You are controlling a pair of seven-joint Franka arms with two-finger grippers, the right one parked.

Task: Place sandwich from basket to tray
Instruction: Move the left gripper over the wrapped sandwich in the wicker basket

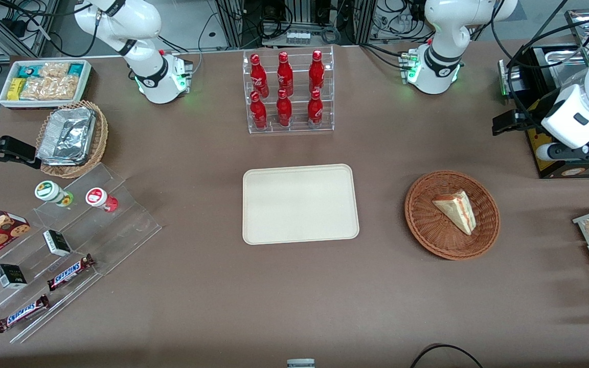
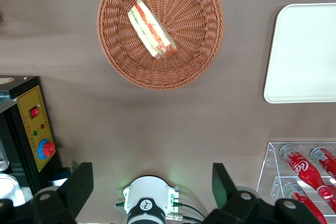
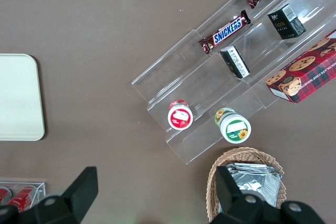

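The sandwich point(image 1: 455, 210) lies on its side in the basket point(image 1: 427, 225), its pale bread face up in the front view and its striped red, orange and green cut edge showing in the left wrist view point(image 2: 152, 31). The basket point(image 2: 118, 56) sits on the brown table point(image 1: 294, 296) toward the working arm's end, with the tray point(image 1: 300, 204) beside it near the middle of the table and well apart from it, nothing lying on the tray point(image 2: 302, 51). Farther from the front camera than the tray stands a clear rack of red bottles point(image 1: 285, 91). The gripper point(image 2: 152, 184) hangs high above the table, farther from the front camera than the basket, its two dark fingers point(image 2: 79, 184) spread wide with nothing between them.
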